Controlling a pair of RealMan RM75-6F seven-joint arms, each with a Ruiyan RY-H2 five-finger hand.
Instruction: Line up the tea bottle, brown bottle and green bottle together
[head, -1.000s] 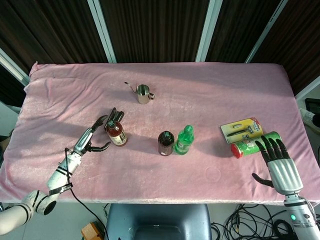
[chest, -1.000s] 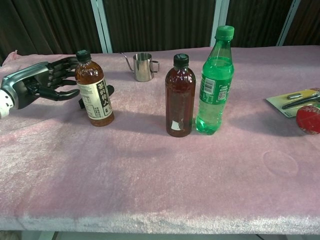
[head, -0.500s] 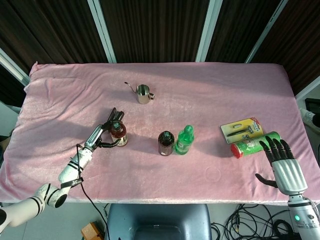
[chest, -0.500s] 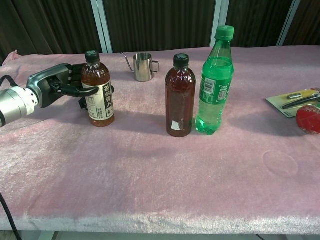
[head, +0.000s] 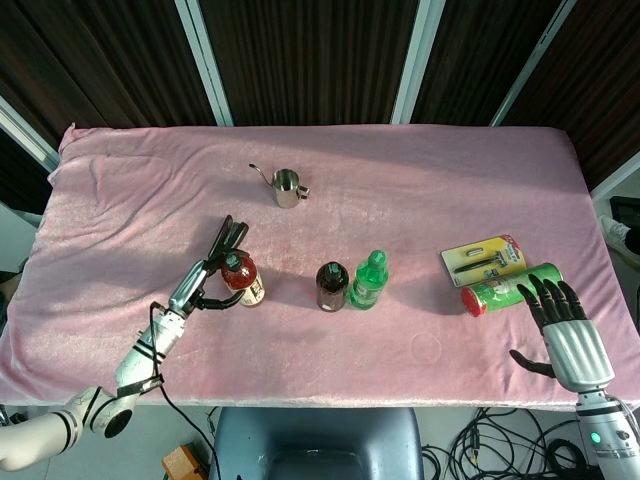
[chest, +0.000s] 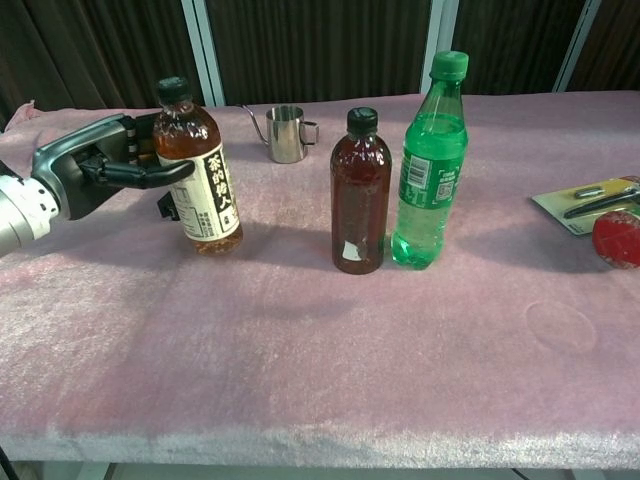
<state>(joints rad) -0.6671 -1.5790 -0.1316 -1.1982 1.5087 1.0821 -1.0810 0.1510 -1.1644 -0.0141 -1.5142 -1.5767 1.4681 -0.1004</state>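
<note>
2 of 3 in place: brown bottle (chest: 360, 192) and green bottle (chest: 431, 165) stand upright just beside each other mid-table, brown on the left. Tea bottle (chest: 196, 168) is the one left, apart from the pair on their left, tilted with its top leaning left, base on or barely off the cloth, can't tell which. Left hand (chest: 95, 168) grips it around the upper body, thumb across the front, fingers behind. Right hand (head: 562, 322) sits at the near right edge holding nothing, fingers spread, next to a green can (head: 510, 288); not involved. Remaining as I read it: bring tea bottle right, stand it beside the brown one, release. Steel cup (head: 286, 187) further back, out of the path
</note>
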